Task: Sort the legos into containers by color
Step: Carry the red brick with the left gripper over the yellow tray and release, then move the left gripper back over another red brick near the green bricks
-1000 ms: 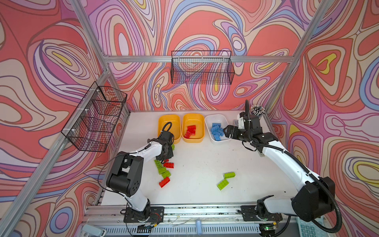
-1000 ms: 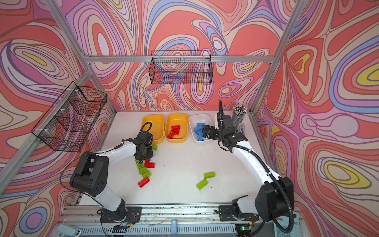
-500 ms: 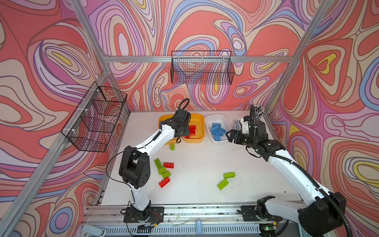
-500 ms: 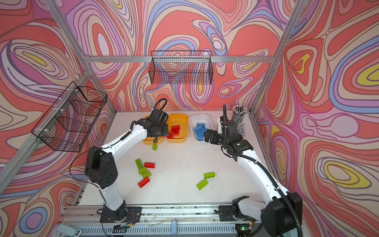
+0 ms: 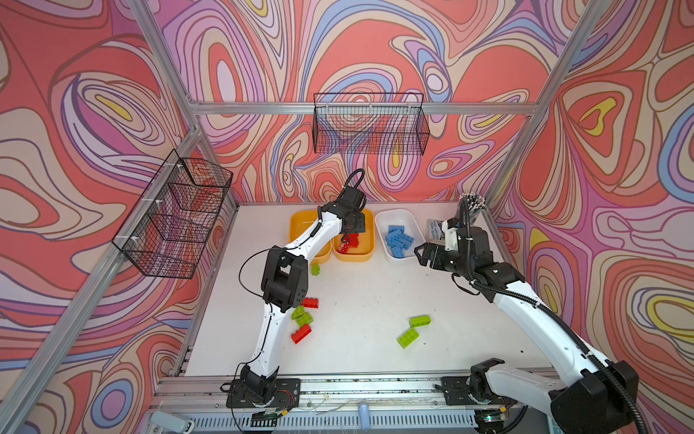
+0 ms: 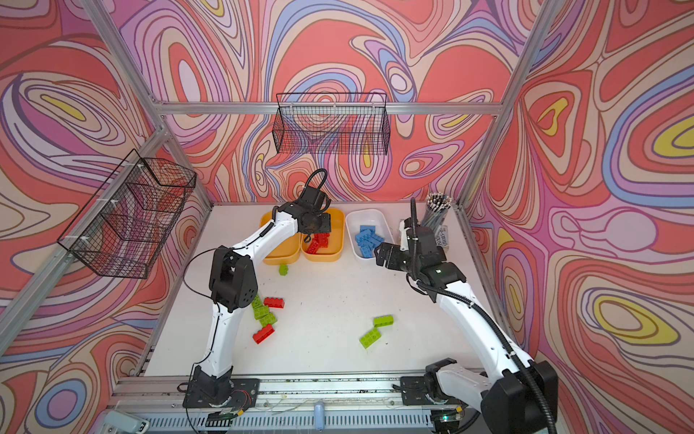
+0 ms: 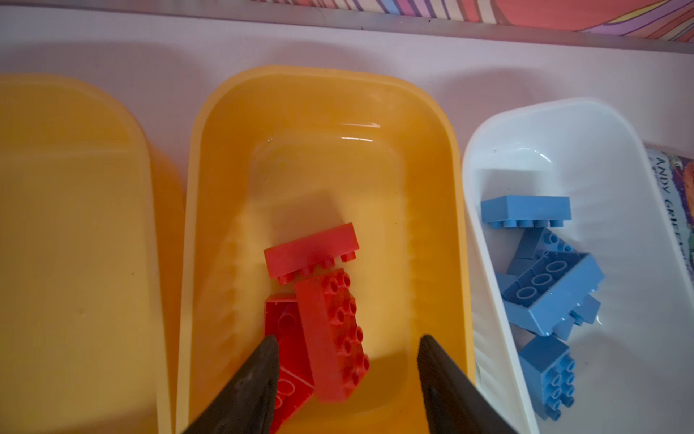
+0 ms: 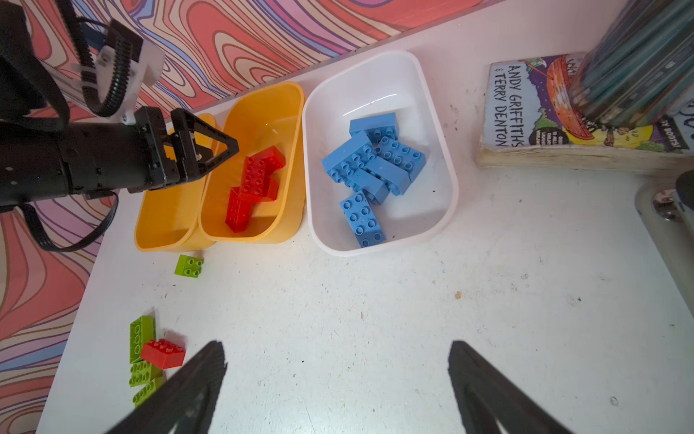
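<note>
Standing in a row along the back edge of the desk (image 5: 368, 293), three tubs sit side by side: the left yellow tub (image 7: 75, 112), the middle yellow tub (image 7: 323, 86) touching it, and the white tub (image 8: 379, 56) just beside that, toward the back right corner. The left yellow tub shows only its own bare floor in the left wrist view. The middle yellow tub holds four red bricks (image 7: 311, 255) piled at its front end, one of them blurred and lying across the others. The white tub holds a heap of light blue bricks (image 8: 371, 161). The left gripper (image 7: 347, 340) hangs over the middle yellow tub with its jaws parted wider than the brick below them, gripping nothing. The right gripper (image 8: 336, 345) hovers above the desk near the white tub's front right corner, jaws spread wide and empty. A small green brick (image 8: 189, 265) lies on the desk just in front of the left yellow tub. Near the desk's left edge, partly under the left arm, green bricks (image 5: 303, 319) cluster with two loose red bricks (image 5: 311, 303). A green pair (image 5: 420, 320) lies toward the front, right of centre. A book (image 8: 544, 112) and a cup of pencils (image 8: 638, 56) fill the back right corner. Between the tubs and the green pair the desk's middle is bare white surface.
</note>
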Robot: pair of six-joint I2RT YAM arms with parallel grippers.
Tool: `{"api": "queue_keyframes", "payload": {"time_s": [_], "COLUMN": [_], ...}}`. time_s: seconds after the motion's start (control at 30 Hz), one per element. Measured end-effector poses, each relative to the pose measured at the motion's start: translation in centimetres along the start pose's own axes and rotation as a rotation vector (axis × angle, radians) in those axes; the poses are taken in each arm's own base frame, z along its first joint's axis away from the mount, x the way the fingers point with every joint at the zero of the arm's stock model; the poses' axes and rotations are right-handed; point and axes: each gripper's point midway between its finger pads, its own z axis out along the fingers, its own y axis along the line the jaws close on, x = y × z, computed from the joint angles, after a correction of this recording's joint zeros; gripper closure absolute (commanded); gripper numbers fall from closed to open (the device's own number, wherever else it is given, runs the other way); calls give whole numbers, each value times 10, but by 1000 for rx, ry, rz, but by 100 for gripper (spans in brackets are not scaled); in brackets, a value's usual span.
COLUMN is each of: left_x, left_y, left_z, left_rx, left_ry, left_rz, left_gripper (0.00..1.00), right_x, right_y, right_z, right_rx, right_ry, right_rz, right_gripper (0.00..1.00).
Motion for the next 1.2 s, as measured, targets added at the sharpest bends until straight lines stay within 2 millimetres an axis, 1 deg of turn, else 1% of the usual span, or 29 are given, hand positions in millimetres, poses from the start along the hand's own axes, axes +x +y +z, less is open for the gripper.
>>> {"api": "queue_keyframes", "payload": {"time_s": [0.1,0.17,0.23,0.27,0.43,0.53,0.63,0.7,0.8,0.93,1.07,1.2], "left_x": [0,9,26,36,79,109,147,171,196,213,227,235], "left_y": [0,6,17,25,62,86,110,124,138,145,150,151], "left_z": [-6,-12,-24,-34,-91,-118,-133,-139,-143,-139,-133,-125], "left_rx": [1,-10,-34,-49,-115,-160,-204,-227,-248,-262,-266,-264], "left_ry": [1,19,47,60,75,80,108,133,167,201,229,245], "left_rz": [2,4,2,-1,-23,-37,-51,-59,-62,-62,-58,-52], "left_gripper": [32,32,31,31,28,22,10,6,6,6,8,11], "right_x": [-2,-2,-2,-2,-2,-1,0,1,2,3,2,0], "right_y": [2,2,3,4,7,8,10,11,13,15,17,19], "right_z": [0,0,0,0,0,0,0,0,-1,-4,-13,-22], "right_rx": [-8,-12,-17,-20,-36,-44,-54,-61,-73,-81,-88,-94], "right_ry": [-6,-9,-7,-7,-4,0,6,10,19,21,9,-5], "right_rz": [-1,-2,-2,-2,-3,-3,-3,-3,-2,-2,-1,3], "right_gripper": [2,2,2,2,2,2,2,2,2,2,2,2]}}
